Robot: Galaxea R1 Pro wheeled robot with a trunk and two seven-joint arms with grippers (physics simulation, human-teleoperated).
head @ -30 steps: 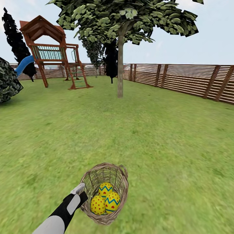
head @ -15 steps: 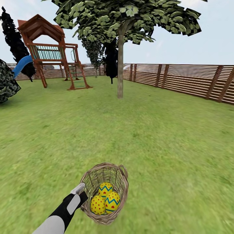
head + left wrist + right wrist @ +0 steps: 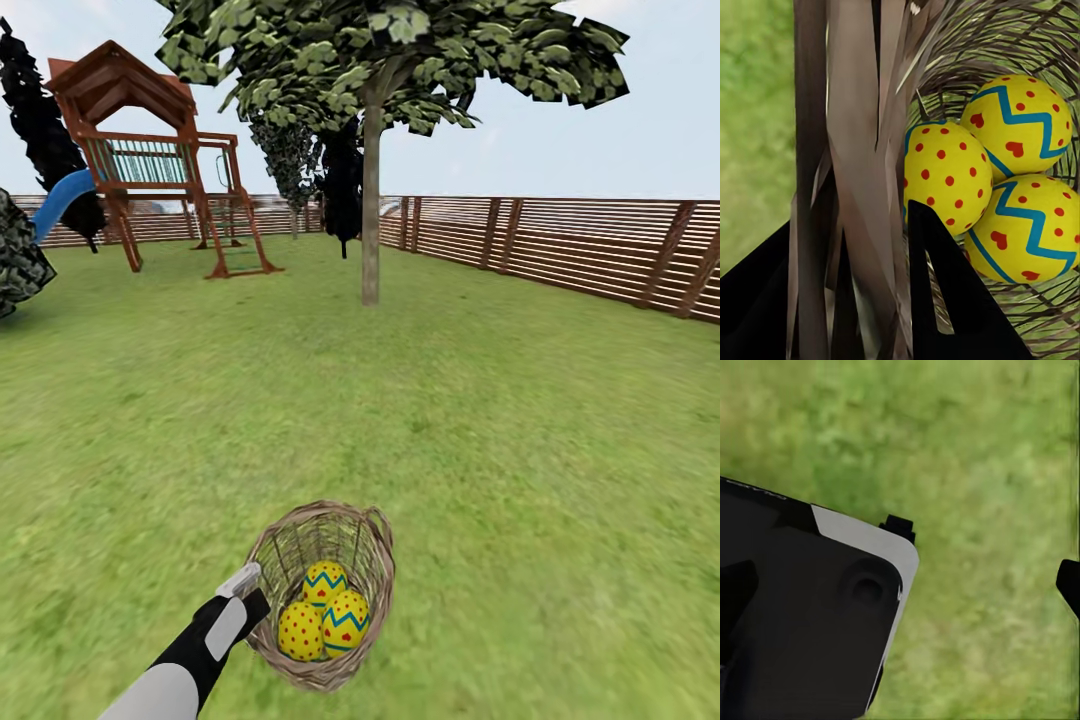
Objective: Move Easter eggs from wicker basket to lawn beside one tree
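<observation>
The basket moved forward with us, drifting slightly. Left claw [image 3: 252,588] grips basket [image 3: 372,548] rim; three eggs [image 3: 323,612] inside. Right claw is open and empty.

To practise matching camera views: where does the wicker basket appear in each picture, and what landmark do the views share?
Head view: wicker basket at bottom centre, on the left gripper.
Left wrist view: its rim runs down left of centre, eggs on the right.
Right wrist view: not in it.
Shared landmark: the lawn.
</observation>
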